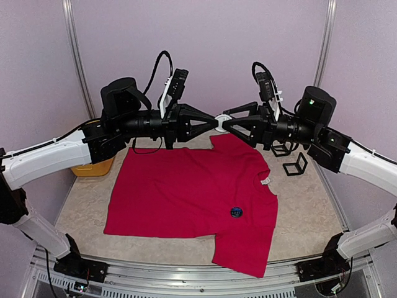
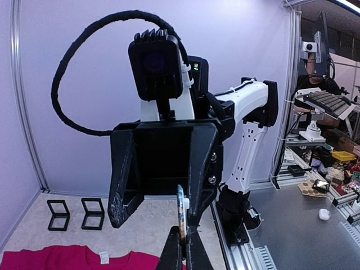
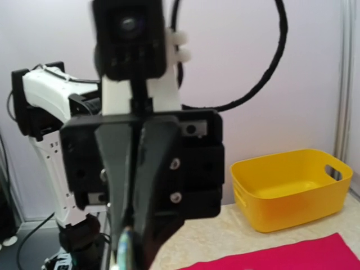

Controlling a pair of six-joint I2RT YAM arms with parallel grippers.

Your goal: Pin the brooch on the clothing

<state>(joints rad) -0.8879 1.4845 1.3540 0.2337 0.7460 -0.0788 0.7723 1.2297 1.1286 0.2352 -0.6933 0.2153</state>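
Handover above the shirt (image 1: 180, 186) on the desk (image 1: 310, 205): my left fingers (image 2: 171, 254) pinch the brooch (image 2: 180, 211) edge-on, my right fingers (image 2: 122, 180) stand spread around it; next, I judge, lowering it onto that shirt.

T-shirt (image 1: 180, 186): crimson-pink, spread flat, collar toward right | brooch (image 2: 180, 207): thin disc, edge-on, held aloft

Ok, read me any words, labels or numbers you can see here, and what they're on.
No text is legible.
Round dark-blue badge on the crimson T-shirt: pale marks, too small to read.
White neck tag: too blurred to read.
Brooch held edge-on: its face is hidden.
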